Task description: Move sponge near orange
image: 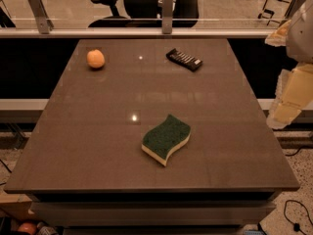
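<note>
The sponge (166, 138), wavy-edged with a dark green top over pale yellow foam, lies flat on the brown table (88, 131), right of centre toward the front. The orange (96, 58), small and round, sits at the table's far left. They are well apart, with bare tabletop between them. My gripper (288, 99) hangs with the arm at the right edge of the camera view, beyond the table's right side, raised and apart from the sponge. It holds nothing that I can see.
A black rectangular remote (184, 59) lies at the far right of the table. A glass railing with metal posts (167, 9) runs behind the table, with an office chair (137, 4) beyond it. Cables lie on the floor at the right (293, 219).
</note>
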{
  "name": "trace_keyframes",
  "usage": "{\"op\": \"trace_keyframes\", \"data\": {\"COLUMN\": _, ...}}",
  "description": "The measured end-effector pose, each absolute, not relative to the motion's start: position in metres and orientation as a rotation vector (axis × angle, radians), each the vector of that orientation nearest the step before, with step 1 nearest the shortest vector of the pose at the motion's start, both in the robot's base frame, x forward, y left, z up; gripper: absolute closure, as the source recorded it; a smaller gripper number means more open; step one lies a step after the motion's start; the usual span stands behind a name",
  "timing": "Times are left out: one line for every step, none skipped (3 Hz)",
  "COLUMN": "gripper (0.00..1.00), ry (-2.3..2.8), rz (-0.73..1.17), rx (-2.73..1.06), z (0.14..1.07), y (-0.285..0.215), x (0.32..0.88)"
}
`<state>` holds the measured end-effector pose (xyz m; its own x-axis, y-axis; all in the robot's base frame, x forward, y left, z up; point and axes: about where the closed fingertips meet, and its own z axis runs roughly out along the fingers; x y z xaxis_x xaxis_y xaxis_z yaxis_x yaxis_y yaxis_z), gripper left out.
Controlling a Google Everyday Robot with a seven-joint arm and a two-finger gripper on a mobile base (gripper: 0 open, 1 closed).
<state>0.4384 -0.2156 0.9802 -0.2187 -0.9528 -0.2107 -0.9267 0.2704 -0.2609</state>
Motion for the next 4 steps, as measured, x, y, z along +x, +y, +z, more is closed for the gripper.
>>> {"op": "trace_keyframes", "data": {"gripper": 0.0, "ry": 2.221, "rz": -0.112, "rx": -1.717, "z": 0.98, "y": -0.216, "x": 0.438}}
{"op": "trace_keyframes", "data": {"gripper": 0.0, "ry": 2.192, "rz": -0.135, "rx": -1.749, "z": 0.983, "y": -0.211, "x": 0.438}}
{"op": "trace_keyframes", "data": {"gripper": 0.0, "ry": 2.126, "rz": -0.17, "rx": -1.817, "z": 0.986, "y": -0.201, "x": 0.436}}
{"op": "trace_keyframes", "data": {"gripper": 0.0, "ry": 2.018, "rz": -0.193, "rx": -1.907, "z": 0.98, "y": -0.188, "x": 0.438}}
